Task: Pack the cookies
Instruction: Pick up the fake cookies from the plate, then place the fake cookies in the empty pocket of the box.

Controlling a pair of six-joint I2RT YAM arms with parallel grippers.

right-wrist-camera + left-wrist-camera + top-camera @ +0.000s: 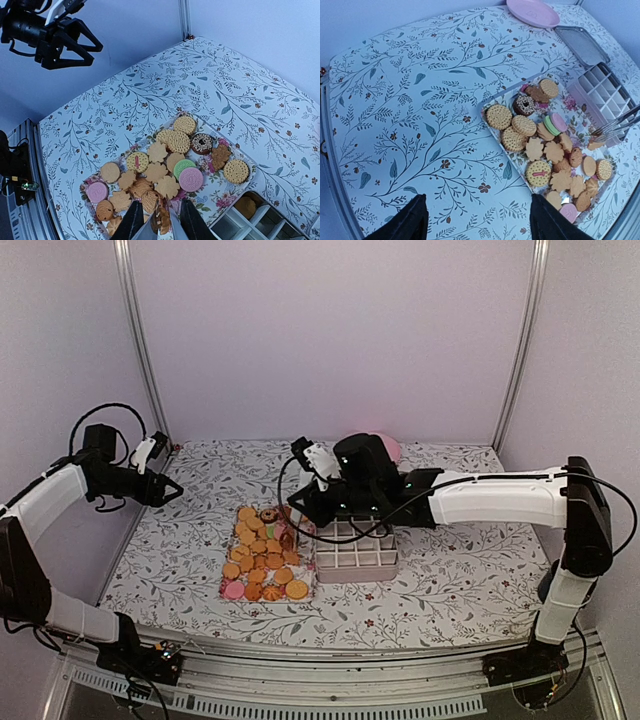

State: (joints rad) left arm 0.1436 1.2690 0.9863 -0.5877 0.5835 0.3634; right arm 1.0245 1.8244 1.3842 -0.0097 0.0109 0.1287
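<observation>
Nearest the arm bases, the rectangular floral-printed tray [212,190] is lying on the leaf-patterned tablecloth [420,100]; it is carrying the cookies [262,558], small round biscuits, mostly golden-orange with a few pink, green and chocolate-brown ones, crowded in one loose layer. The picking step appears to be in hand, since the right gripper [161,225] is hanging over the tray's edge beside the box holding metal tongs whose tips are pinching a golden cookie [594,145] held on edge; whether that cookie is already clear of the tray cannot be told. The next move is likely calling for a clean lift, a short carry sideways and a level drop into an unfilled cell. Touching or just beside the tray, the pale pink box with white grid dividers [357,573] is waiting, and one orange biscuit [246,206] is sitting in a cell on the side toward the tray, so packing is looking barely begun. Neighbouring biscuits are lying close around the pick, so a tilted lift could be dragging one along, and the narrow cells are leaving little room for a skewed drop. Farther left, well apart from the tray, the left gripper [170,490] is hovering with its dark fingers spread wide and empty, blocking nothing. At the far edge, the round pink plate [532,11] and a grey rectangular metal piece [581,44], perhaps a lid, are sitting beyond the box.
</observation>
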